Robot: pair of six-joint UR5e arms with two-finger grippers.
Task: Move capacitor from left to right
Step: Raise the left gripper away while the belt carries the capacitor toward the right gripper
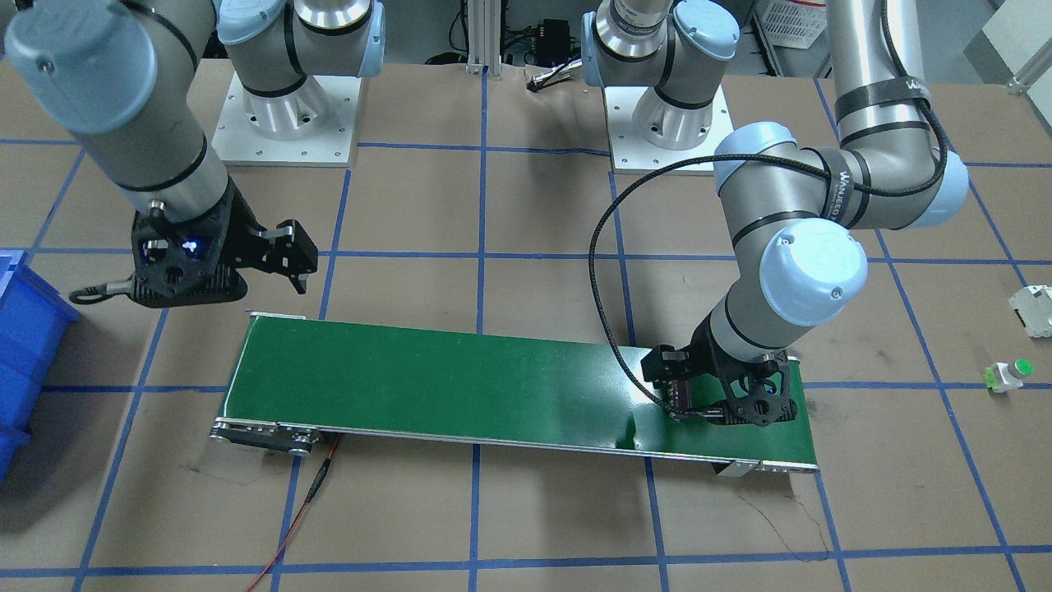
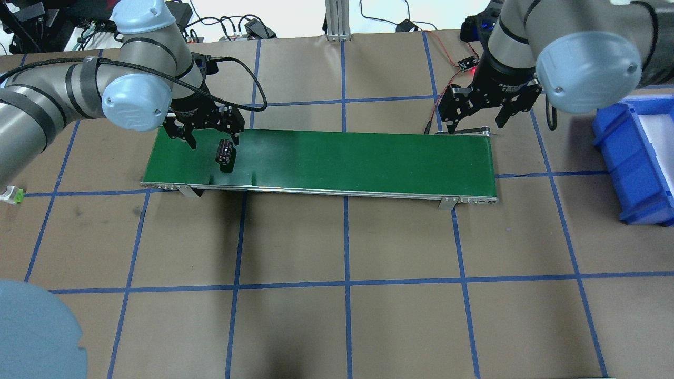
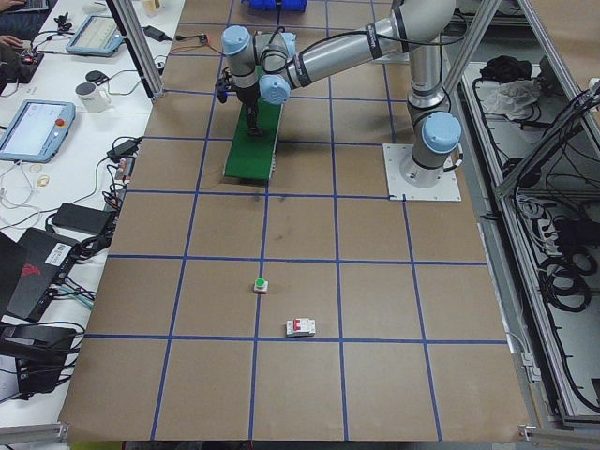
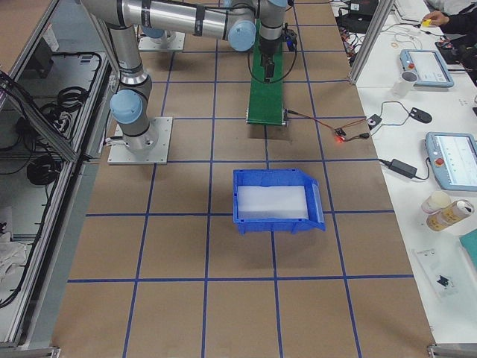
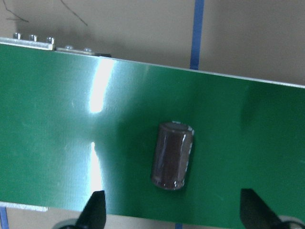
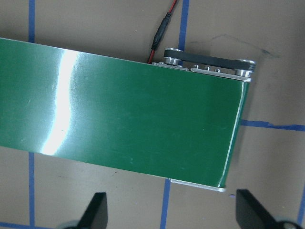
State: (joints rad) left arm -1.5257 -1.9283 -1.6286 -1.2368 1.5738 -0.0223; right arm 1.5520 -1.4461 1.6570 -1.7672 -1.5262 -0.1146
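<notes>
The capacitor point(image 5: 172, 155), a stubby dark maroon cylinder, lies on its side on the green conveyor belt point(image 2: 342, 158) near the belt's left end. It also shows in the overhead view point(image 2: 225, 153) and the front view point(image 1: 678, 396). My left gripper point(image 2: 210, 138) hangs just above it, open, with its fingertips point(image 5: 95, 207) wide on either side and not touching it. My right gripper point(image 2: 475, 123) is open and empty above the belt's right end point(image 6: 228, 129); it shows in the front view point(image 1: 234, 279) too.
A blue bin point(image 2: 632, 158) stands right of the belt. A white breaker block point(image 1: 1037, 308) and a small white part with a green button point(image 1: 1009, 374) lie on the table beyond the belt's left end. A red wire point(image 1: 304, 501) runs from the belt's right end.
</notes>
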